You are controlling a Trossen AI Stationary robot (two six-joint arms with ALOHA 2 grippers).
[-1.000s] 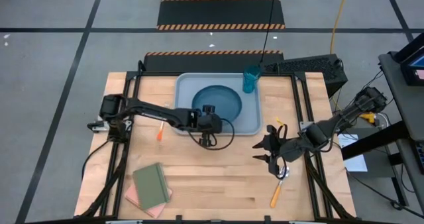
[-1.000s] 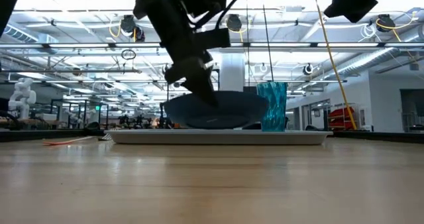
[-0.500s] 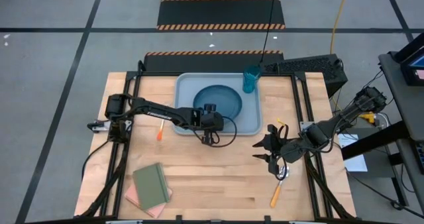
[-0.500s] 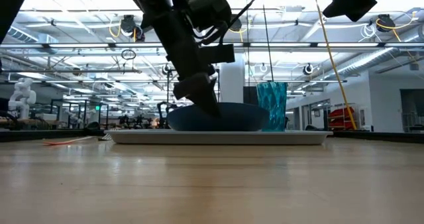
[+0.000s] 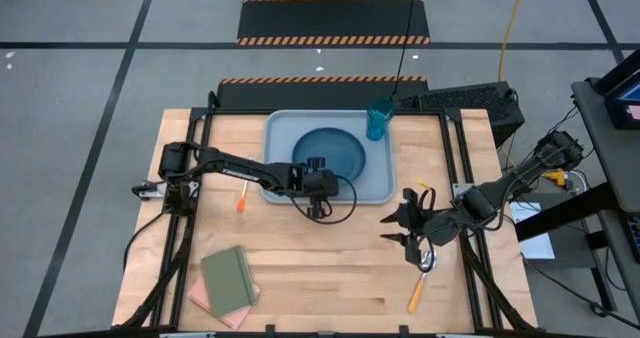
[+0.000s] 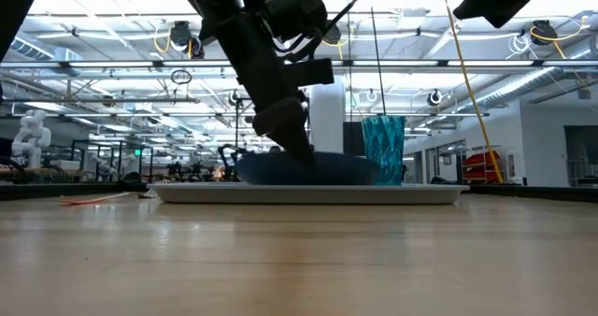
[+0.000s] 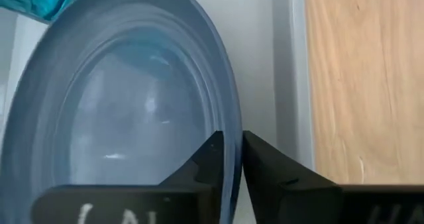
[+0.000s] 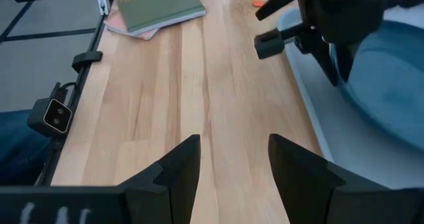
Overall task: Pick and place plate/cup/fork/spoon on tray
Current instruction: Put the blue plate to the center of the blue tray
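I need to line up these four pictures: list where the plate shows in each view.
High view: the plate lies in the tray, upper centre.
Low view: centre, on the tray, behind the left gripper.
Left wrist view: fills the left half, rim between the fingers.
Right wrist view: right edge.
Shared landmark: the tray.

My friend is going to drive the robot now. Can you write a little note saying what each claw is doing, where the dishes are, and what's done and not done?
Left gripper: at the plate's near rim, fingers either side of it, barely apart.
Right gripper: open, empty, waiting above the table's right side.
Done: plate lies in the tray; cup stands in its far right corner.
Left: fork on the table left of the tray; spoon on the table by the right gripper.
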